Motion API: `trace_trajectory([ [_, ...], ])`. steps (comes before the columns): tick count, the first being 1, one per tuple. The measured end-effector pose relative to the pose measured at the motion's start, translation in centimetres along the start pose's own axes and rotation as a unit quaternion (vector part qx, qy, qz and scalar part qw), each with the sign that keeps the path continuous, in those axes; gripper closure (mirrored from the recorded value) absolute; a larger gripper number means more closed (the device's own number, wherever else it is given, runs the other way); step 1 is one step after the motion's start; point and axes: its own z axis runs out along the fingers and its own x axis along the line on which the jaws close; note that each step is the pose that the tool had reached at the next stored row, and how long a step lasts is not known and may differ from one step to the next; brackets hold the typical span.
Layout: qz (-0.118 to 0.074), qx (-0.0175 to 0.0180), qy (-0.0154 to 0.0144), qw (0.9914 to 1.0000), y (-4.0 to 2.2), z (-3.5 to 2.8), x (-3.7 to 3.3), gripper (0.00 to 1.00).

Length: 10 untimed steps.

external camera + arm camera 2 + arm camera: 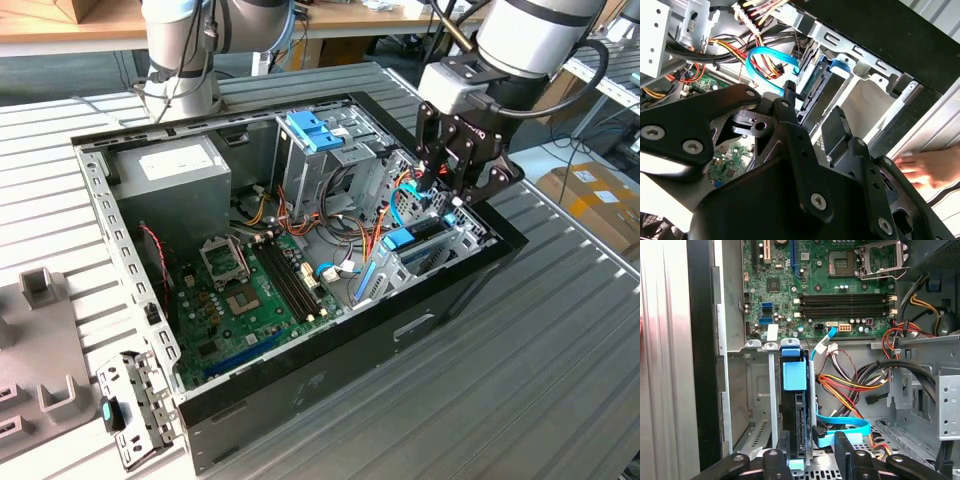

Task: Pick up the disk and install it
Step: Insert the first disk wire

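The disk stood on edge in the drive bay of the open computer case, its light blue carrier tab turned toward the middle of the case, where the green motherboard lay flat on the case floor. In the exterior view the disk sat at the end of the case on that view's right. The gripper hung over the disk's outer end with its fingers apart, one on either side of the disk. The finger on one side stood clear of it, with a blue flat cable showing in the gap. The second wrist view showed the same straddle, with the disk's connector edge between the black fingers. Just outside the case wall, beside the bay, a person's hand rested (blurred, so its pose was unclear). At the far end of the case stood the grey power-supply box and, nearer the bay, a tall metal cage – topped by a blue latch.
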Motion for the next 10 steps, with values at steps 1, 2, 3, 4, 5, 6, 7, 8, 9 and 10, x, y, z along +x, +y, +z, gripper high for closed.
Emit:
trace_trajectory([
  [1,0.0,0.0,0.0,1.0,0.08,0.01,0.19,0.51],
  [2,-0.001,0.0,-0.0001,1.0,0.17,0.01,0.22,0.51],
  [3,-0.001,0.0,-0.0002,1.0,0.24,0.01,0.24,0.51],
  [4,-0.003,0.0,-0.0003,1.0,0.41,0.05,0.28,0.51],
  [5,-0.003,0.0,-0.0003,1.0,0.45,0.1,0.28,0.51],
  [6,-0.003,0.0,-0.0003,1.0,0.48,0.15,0.28,0.51],
  [7,-0.003,0.0,-0.0003,1.0,0.52,0.27,0.28,0.51],
  [8,-0.003,0.0,-0.0002,1.0,0.52,0.29,0.28,0.51],
  [9,-0.003,0.0,-0.0001,1.0,0.52,0.29,0.28,0.51],
  [10,-0.003,0.0,-0.0001,1.0,0.52,0.29,0.28,0.51],
])
